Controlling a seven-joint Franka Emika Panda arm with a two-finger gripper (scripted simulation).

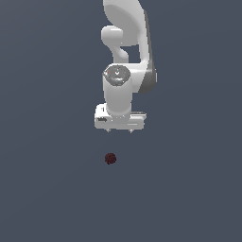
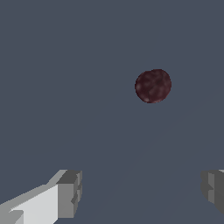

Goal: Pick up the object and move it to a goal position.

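Exterior view: white Panda arm [image 1: 126, 52] hangs down from the top of frame, wrist pointing at the floor, gripper [image 1: 120, 130] at its lower end. Two short fingertips poke out under the hand body, set apart from each other.

Ball [image 1: 110, 159] — tiny, dark red-maroon, roundish — sits on the plain slate-grey floor [image 1: 42, 189], below the gripper in this picture and a bit toward the exterior view's left of its midline. Clear gap between fingertips and ball, no contact. Much smaller than the gripper hand.

Wrist view: jaws spread wide, one finger [image 2: 69, 193] in view with its grey pad, the other finger [image 2: 214, 189] only partly in frame at the edge. Nothing between them, nothing held — just bare floor in the gap. The ball [image 2: 152, 85] shows here with a bumpy, mottled maroon surface, lying apart from both fingers and outside the span directly between the pads, nearer the partly cropped finger's side than the other.

Height of the gripper over the floor can't be judged from these renders.
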